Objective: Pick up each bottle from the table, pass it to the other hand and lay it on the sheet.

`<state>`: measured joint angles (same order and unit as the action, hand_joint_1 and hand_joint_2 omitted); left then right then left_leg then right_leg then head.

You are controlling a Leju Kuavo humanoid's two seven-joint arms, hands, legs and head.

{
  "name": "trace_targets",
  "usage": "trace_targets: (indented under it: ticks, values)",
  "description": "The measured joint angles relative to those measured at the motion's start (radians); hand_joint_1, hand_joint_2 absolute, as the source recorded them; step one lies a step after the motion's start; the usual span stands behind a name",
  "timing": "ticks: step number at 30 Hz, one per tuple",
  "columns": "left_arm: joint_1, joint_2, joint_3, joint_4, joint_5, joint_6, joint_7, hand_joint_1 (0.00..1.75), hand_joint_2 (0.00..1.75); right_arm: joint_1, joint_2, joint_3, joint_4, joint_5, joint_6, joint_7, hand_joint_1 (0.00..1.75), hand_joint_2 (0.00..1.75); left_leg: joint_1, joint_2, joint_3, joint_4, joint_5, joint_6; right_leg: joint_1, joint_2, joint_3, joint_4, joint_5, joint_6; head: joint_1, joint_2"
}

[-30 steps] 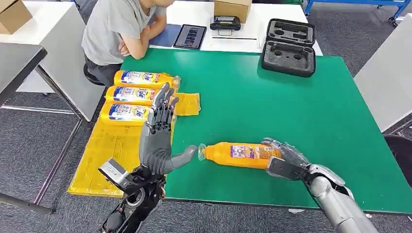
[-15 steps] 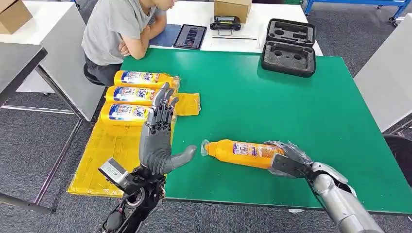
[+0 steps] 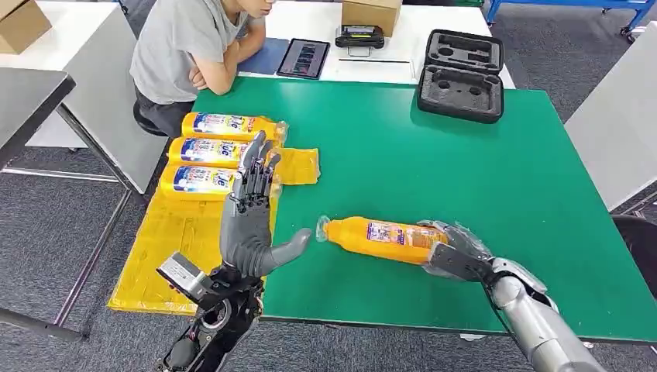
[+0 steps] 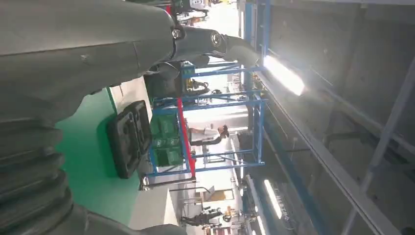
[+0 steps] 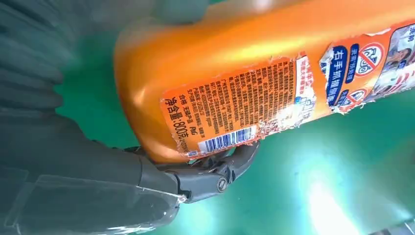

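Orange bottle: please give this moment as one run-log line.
right robot hand: holds orange bottle | left robot hand: open, waiting | sheet: three bottles

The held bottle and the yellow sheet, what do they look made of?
Bottle: likely glossy orange plastic, showing bright highlights, with a paper-like label torn at its edge. Sheet: seems thin yellow plastic film, shiny and wrinkled. The right hand grips the bottle.

High head view (wrist cameras close)
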<state>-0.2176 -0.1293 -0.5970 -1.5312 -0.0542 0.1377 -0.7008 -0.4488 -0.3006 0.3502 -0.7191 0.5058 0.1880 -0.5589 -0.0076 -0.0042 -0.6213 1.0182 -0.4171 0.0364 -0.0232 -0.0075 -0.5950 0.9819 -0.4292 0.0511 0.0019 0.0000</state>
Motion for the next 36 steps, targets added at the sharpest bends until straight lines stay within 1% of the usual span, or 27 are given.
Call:
trace_targets:
  ticks: [3,6,10,21,28,31,36]
  values:
    - [0.000,0.000,0.000,0.000,0.002,0.010,0.000,0.00,1.75,0.007,0.015,-0.020,-0.003,-0.060,-0.018,-0.044,1.75,1.75,0.000,0.000,0.000,0.000,0.000,0.000,0.000,0.000,0.000,0.000,0.000,0.000,0.000,0.000]
    - [0.002,0.000,0.002,0.000,0.005,0.017,0.000,0.00,1.75,0.027,0.035,-0.053,-0.027,-0.119,-0.043,-0.053,1.75,1.75,0.000,0.000,0.000,0.000,0.000,0.000,0.000,0.000,0.000,0.000,0.000,0.000,0.000,0.000]
    - [0.005,0.000,0.007,-0.002,0.011,0.010,0.000,0.00,1.75,0.056,0.060,-0.098,-0.059,-0.185,-0.045,-0.063,1.75,1.75,0.000,0.000,0.000,0.000,0.000,0.000,0.000,0.000,0.000,0.000,0.000,0.000,0.000,0.000]
    - [0.005,-0.002,0.006,-0.001,0.007,0.003,0.000,0.00,1.75,0.145,0.142,-0.173,-0.124,-0.270,-0.076,-0.100,1.75,1.75,0.000,0.000,0.000,0.000,0.000,0.000,0.000,0.000,0.000,0.000,0.000,0.000,0.000,0.000]
    - [0.005,-0.005,0.006,0.000,0.003,0.006,0.000,0.00,1.75,0.175,0.163,-0.197,-0.154,-0.288,-0.079,-0.103,1.75,1.75,0.000,0.000,0.000,0.000,0.000,0.000,0.000,0.000,0.000,0.000,0.000,0.000,0.000,0.000]
    - [0.008,-0.011,0.009,0.006,0.026,-0.008,0.000,0.00,1.75,0.208,0.180,-0.216,-0.209,-0.323,-0.077,-0.116,1.75,1.75,0.000,0.000,0.000,0.000,0.000,0.000,0.000,0.000,0.000,0.000,0.000,0.000,0.000,0.000]
    - [0.023,-0.042,0.010,0.046,0.036,-0.065,0.000,0.00,1.75,0.279,0.233,-0.232,-0.340,-0.389,-0.054,-0.136,1.75,1.75,0.000,0.000,0.000,0.000,0.000,0.000,0.000,0.000,-0.001,0.000,0.000,0.000,0.000,0.000]
